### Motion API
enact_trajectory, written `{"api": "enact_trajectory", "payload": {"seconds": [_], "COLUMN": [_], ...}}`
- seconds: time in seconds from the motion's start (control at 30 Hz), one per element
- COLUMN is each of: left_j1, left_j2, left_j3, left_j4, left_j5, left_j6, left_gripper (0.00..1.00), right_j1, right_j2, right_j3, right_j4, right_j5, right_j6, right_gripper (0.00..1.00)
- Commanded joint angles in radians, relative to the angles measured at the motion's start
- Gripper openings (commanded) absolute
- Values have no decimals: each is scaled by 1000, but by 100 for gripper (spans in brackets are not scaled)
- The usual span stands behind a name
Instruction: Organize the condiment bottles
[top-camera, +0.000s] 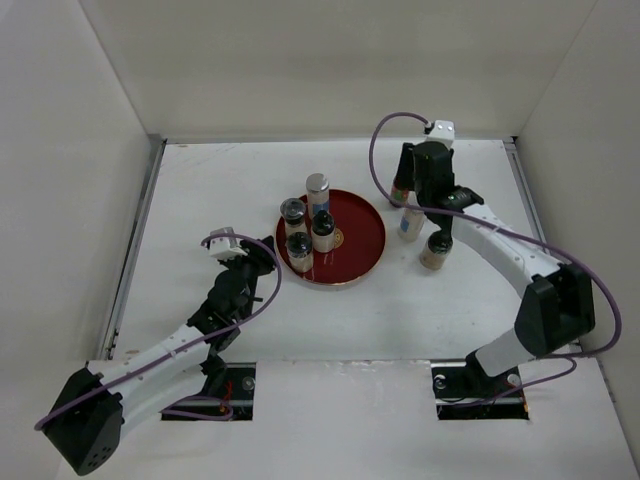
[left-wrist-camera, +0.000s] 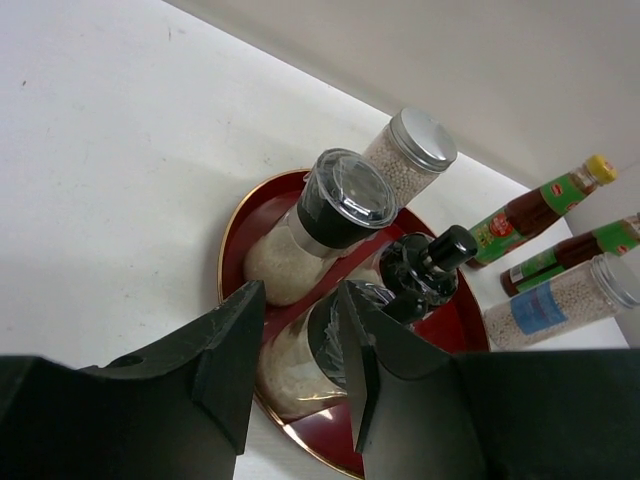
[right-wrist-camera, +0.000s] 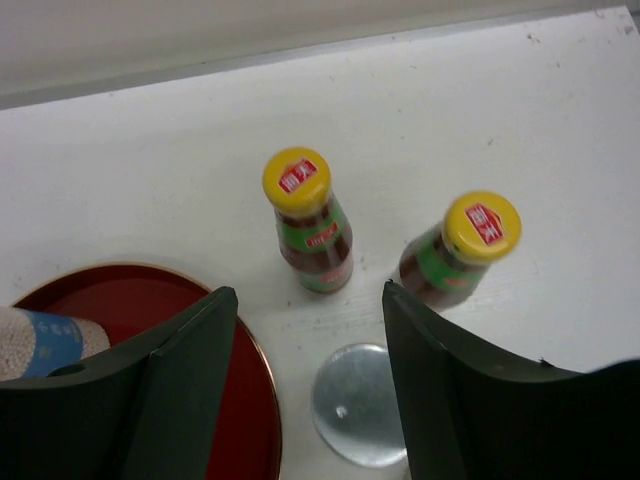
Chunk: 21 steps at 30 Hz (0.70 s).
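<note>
A round red tray (top-camera: 360, 225) holds several pale spice jars. My left gripper (left-wrist-camera: 300, 295) reaches over its left rim (top-camera: 275, 250) and is part open around the top of the nearest black-lidded jar (left-wrist-camera: 290, 370), not gripping it. Behind that jar stand another black-lidded jar (left-wrist-camera: 325, 215), a silver-lidded jar (left-wrist-camera: 410, 150) and a dark grinder (left-wrist-camera: 430, 265). Right of the tray, my right gripper (right-wrist-camera: 307, 293) hangs open above a silver-lidded jar (right-wrist-camera: 360, 400), not touching it. Two red sauce bottles with yellow caps (right-wrist-camera: 305, 215) (right-wrist-camera: 460, 245) stand upright just beyond it.
One more pale jar (top-camera: 435, 250) stands on the white table to the right of the tray. White walls (top-camera: 100, 150) close the table in on the left, back and right. The right arm's purple cable (top-camera: 375, 150) loops above the back of the table.
</note>
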Motion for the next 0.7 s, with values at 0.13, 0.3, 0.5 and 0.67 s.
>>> {"api": "enact_trajectory", "payload": {"seconds": [0.13, 0.3, 0.5, 0.67], "left_j1": [35, 45, 53, 61], "left_j2": [-14, 1, 15, 41], "left_j3": [-26, -27, -27, -26], "left_j4": [62, 66, 79, 88], "left_j5": [31, 38, 54, 71], "left_j6": [-37, -42, -45, -54], "left_gripper": [34, 34, 35, 35], "right_j1": [-50, -71, -77, -74], "right_j2": [157, 240, 306, 330], "right_j3": [190, 268, 322, 330], "right_j4": [79, 67, 50, 44], "right_j5": [-58, -58, -70, -78], "right_j6": [-51, -54, -56, -54], "right_gripper": [69, 68, 62, 61]}}
